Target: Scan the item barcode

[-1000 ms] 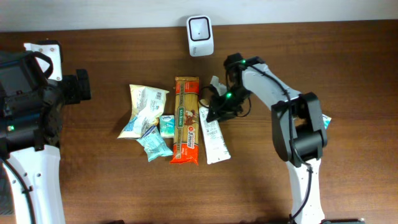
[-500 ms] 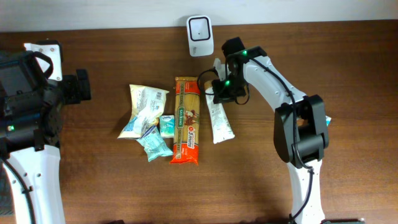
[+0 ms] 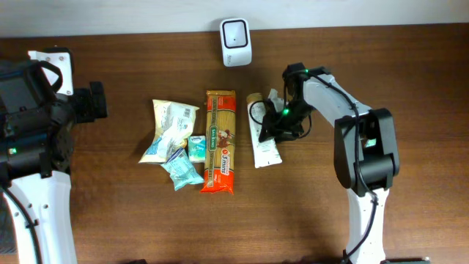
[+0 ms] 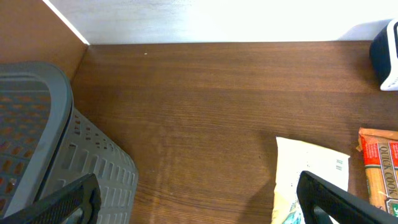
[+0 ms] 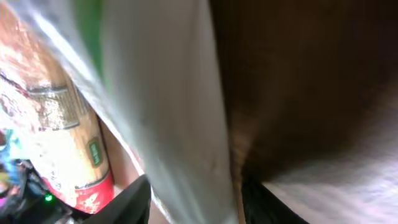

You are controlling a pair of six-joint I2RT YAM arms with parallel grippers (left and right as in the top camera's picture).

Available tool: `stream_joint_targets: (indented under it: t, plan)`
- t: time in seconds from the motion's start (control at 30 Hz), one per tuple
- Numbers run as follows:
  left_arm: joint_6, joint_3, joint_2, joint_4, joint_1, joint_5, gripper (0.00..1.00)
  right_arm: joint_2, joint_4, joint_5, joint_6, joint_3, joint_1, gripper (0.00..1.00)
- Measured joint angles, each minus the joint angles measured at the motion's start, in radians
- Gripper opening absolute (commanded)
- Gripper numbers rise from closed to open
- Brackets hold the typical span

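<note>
A white scanner [image 3: 236, 42] stands at the table's back edge, its corner also showing in the left wrist view [image 4: 388, 62]. A long white packet [image 3: 265, 143] lies flat on the wood, right of the red pasta pack [image 3: 220, 143]. My right gripper [image 3: 281, 126] hangs over the packet's upper right edge. In the blurred right wrist view, the packet [image 5: 168, 112] runs between the spread fingers of that gripper [image 5: 196, 202], with a thin gap at the right finger. The left gripper [image 4: 199, 199] stands wide open and empty at the far left.
A cream snack bag [image 3: 172, 125], a small green box [image 3: 196, 147] and a teal packet [image 3: 182, 167] lie left of the pasta. A grey basket [image 4: 50, 143] sits beside the left gripper. A teal scrap [image 3: 385, 143] peeks out by the right arm.
The right gripper carried the white packet up toward the scanner, then drew back to the right and down. The packet now lies on the table and the fingers have spread. The left arm is still.
</note>
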Motion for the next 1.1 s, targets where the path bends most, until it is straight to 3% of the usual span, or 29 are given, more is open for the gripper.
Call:
stream_joint_targets:
  t: [0.07, 0.17, 0.4, 0.5, 0.7, 0.83, 1.0, 1.1]
  plan:
    - [0.000, 0.000, 0.000, 0.000, 0.000, 0.000, 0.99, -0.014, 0.028, -0.047, 0.000, -0.050, 0.000, 0.31]
    - [0.000, 0.000, 0.000, 0.000, 0.000, 0.000, 0.99, -0.016, 0.053, -0.090, -0.005, -0.080, -0.002, 0.04]
    - [0.000, 0.000, 0.000, 0.000, 0.000, 0.000, 0.99, -0.027, 0.053, -0.140, -0.011, -0.079, -0.011, 0.04]
    - [0.000, 0.000, 0.000, 0.000, 0.000, 0.000, 0.99, -0.075, 0.024, -0.072, -0.062, -0.068, -0.010, 0.04]
    - [0.000, 0.000, 0.000, -0.001, 0.000, 0.000, 0.99, -0.463, 0.017, -0.096, -0.203, -0.029, 0.031, 0.04]
    - [0.000, 0.000, 0.000, 0.000, 0.000, 0.000, 0.99, -0.616, 0.010, -0.145, -0.223, -0.025, 0.032, 0.04]
    - [0.000, 0.000, 0.000, 0.000, 0.000, 0.000, 0.99, -0.646, 0.027, -0.127, -0.166, -0.025, 0.033, 0.04]
    - [0.000, 0.000, 0.000, 0.000, 0.000, 0.000, 0.99, -0.639, 0.033, 0.062, -0.066, 0.037, 0.061, 0.04]
